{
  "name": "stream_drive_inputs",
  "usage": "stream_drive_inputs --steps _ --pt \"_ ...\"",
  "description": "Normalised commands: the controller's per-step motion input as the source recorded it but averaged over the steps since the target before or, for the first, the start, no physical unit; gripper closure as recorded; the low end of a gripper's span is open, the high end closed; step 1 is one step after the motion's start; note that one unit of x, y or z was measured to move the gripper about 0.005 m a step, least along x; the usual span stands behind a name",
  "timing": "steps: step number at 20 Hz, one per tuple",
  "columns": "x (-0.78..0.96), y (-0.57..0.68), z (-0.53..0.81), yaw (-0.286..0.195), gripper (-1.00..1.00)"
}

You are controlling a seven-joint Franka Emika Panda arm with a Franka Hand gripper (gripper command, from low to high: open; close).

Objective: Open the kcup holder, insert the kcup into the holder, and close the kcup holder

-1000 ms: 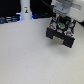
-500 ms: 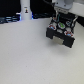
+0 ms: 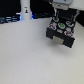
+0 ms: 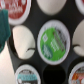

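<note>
Surrounding the green-topped kcup (image 4: 53, 39), neighbouring pods (image 4: 22, 42) crowd the pod rack (image 3: 61, 31).

No readable text.
Print on my green pod lid (image 4: 53, 38) and neighbouring lids is too blurred to read.

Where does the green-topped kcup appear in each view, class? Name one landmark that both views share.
Exterior view: the green-topped kcup sits in the black pod rack, upper part of the exterior view's right.
Wrist view: the same kcup fills the picture's middle.
Shared landmark: the rack's black round slots.
</note>
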Motion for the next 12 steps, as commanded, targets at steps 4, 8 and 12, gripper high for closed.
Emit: stream_drive_inputs --steps 4,8,12 --pt "0.56 -0.47 0.08 0.039 -1.00" --pt "0.65 -0.46 0.04 0.031 -1.00" --pt "0.69 -0.34 -0.01 0.047 -1.00"
